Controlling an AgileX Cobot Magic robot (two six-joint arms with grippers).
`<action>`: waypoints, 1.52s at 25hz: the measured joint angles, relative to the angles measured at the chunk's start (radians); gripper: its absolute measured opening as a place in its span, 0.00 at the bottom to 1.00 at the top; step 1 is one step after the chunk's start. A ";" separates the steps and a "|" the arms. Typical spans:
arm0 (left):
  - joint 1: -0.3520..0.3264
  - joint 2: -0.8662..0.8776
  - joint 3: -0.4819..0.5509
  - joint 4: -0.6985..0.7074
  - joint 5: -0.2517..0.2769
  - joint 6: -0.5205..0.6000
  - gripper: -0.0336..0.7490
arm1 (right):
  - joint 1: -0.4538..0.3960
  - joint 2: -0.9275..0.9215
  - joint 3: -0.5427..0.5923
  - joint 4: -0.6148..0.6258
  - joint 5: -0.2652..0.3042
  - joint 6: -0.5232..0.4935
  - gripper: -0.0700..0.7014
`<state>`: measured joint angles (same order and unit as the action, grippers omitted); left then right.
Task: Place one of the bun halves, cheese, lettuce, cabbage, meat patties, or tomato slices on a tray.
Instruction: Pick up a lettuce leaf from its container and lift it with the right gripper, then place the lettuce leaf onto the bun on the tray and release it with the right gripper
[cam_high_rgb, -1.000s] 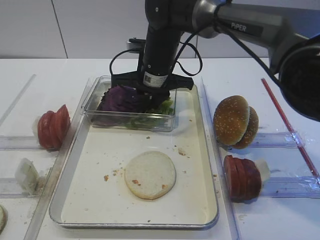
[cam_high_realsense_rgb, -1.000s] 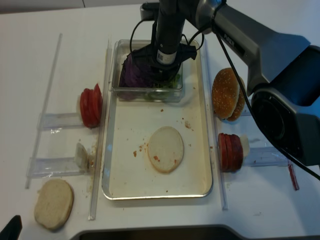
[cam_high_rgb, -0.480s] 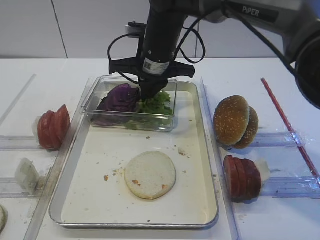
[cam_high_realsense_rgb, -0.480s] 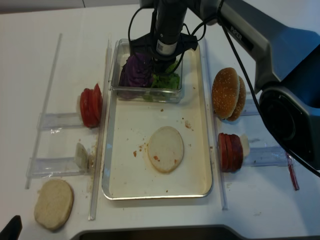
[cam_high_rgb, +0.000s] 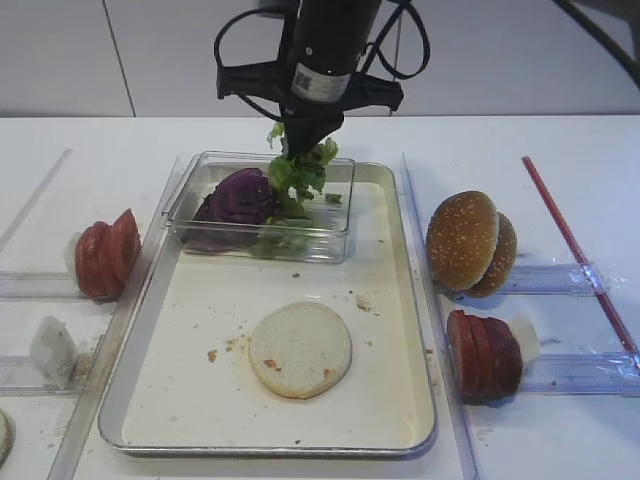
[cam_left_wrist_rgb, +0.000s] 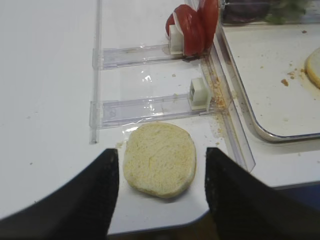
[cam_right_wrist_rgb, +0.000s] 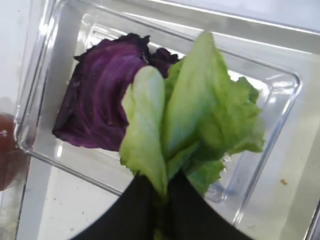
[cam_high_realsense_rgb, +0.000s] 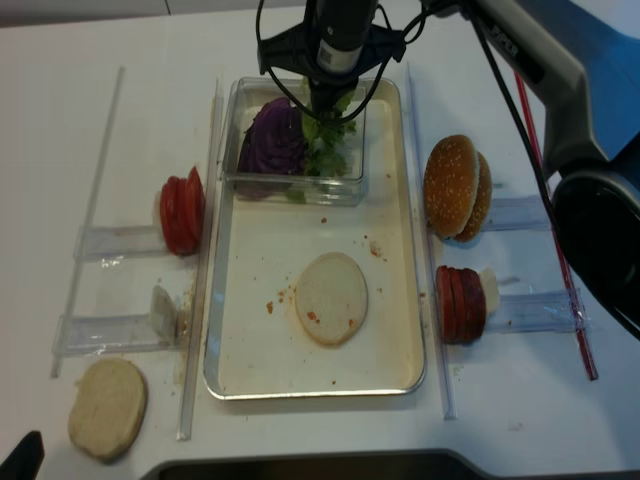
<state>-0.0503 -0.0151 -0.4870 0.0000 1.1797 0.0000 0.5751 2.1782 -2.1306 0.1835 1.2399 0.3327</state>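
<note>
My right gripper is shut on the lettuce and holds it above the clear box, beside the cabbage. The tray carries a flat pale bun half. Two sesame bun halves and meat patties lie to its right, tomato slices to its left. My left gripper hangs open over another flat bun half on the table. Cheese is out of view.
The clear plastic box stands on the tray's far end. Clear plastic rails with white blocks run along both sides of the tray. A thin red stick lies at the far right. The table's near edge is close under the left gripper.
The right gripper closed on the lettuce inside the box and rose; the leaves now hang above the box. The left arm has not moved.
</note>
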 joint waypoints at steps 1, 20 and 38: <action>0.000 0.000 0.000 0.000 0.000 0.000 0.50 | 0.000 -0.011 0.000 0.000 0.000 0.000 0.18; 0.000 0.000 0.000 0.000 -0.002 0.000 0.50 | 0.122 -0.294 0.186 0.008 0.012 -0.015 0.18; 0.000 0.000 0.000 0.000 -0.002 0.000 0.50 | 0.210 -0.368 0.536 -0.030 0.001 -0.016 0.18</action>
<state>-0.0503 -0.0151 -0.4870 0.0000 1.1774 0.0000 0.7847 1.8106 -1.5944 0.1532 1.2406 0.3172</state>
